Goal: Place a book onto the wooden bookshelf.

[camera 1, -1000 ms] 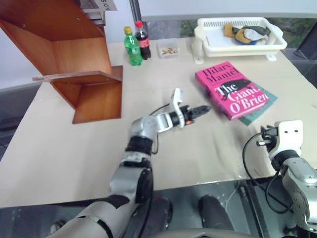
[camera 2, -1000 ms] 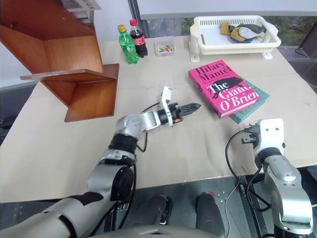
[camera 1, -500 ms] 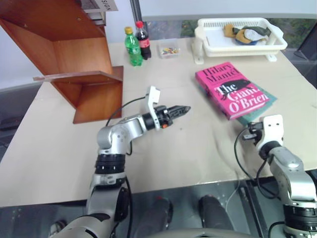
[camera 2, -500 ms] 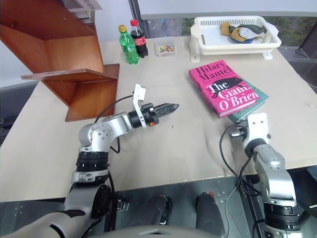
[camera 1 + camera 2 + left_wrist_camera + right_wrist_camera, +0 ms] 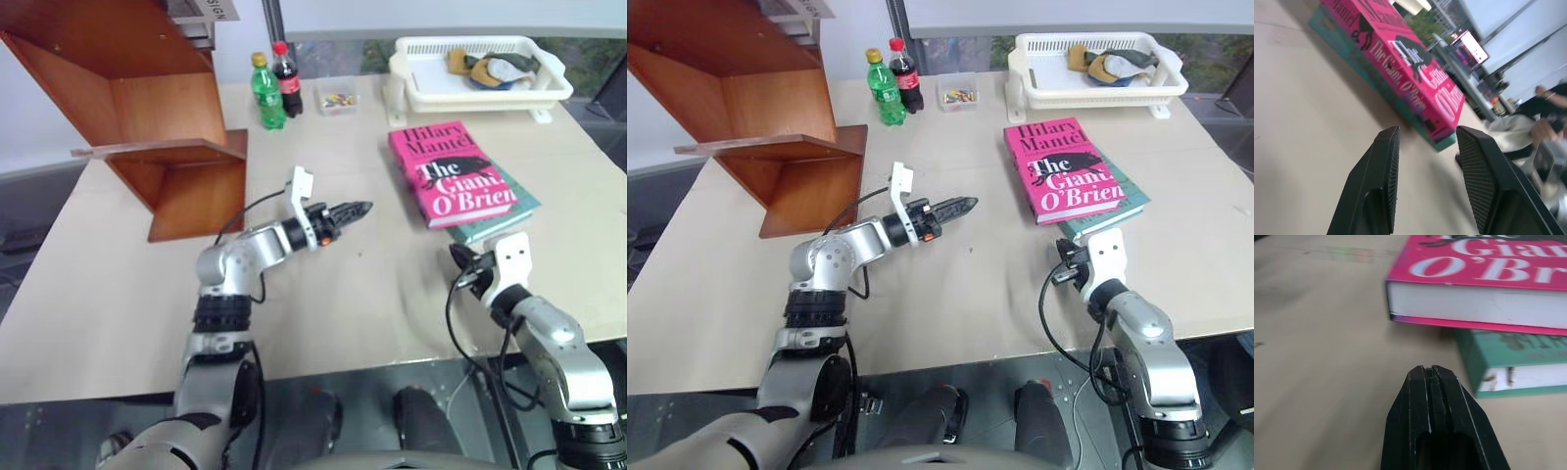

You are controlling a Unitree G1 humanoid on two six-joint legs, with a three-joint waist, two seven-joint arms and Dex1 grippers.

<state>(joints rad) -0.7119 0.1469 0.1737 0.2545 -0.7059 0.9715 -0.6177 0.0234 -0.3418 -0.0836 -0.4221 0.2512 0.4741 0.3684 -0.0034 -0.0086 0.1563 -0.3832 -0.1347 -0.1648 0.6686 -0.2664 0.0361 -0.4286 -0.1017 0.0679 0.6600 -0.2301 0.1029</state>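
Counter (image 5: 118, 294), pale and wide, is seen from the head views; the pink book (image 5: 449, 174) lies on a teal book (image 5: 502, 211), well apart from the wooden bookshelf (image 5: 157, 117). Left jaws (image 5: 1425, 161) are seen apart, empty. Right jaws (image 5: 1431, 382) are seen pressed together, near both books.

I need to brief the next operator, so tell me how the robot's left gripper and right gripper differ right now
The left gripper has its jaws apart, empty; the right gripper is shut with nothing between its fingers. The left hovers over bare table mid-way between the wooden bookshelf and the pink book; the right sits near the book's closest corner. Both point toward the book without touching it.
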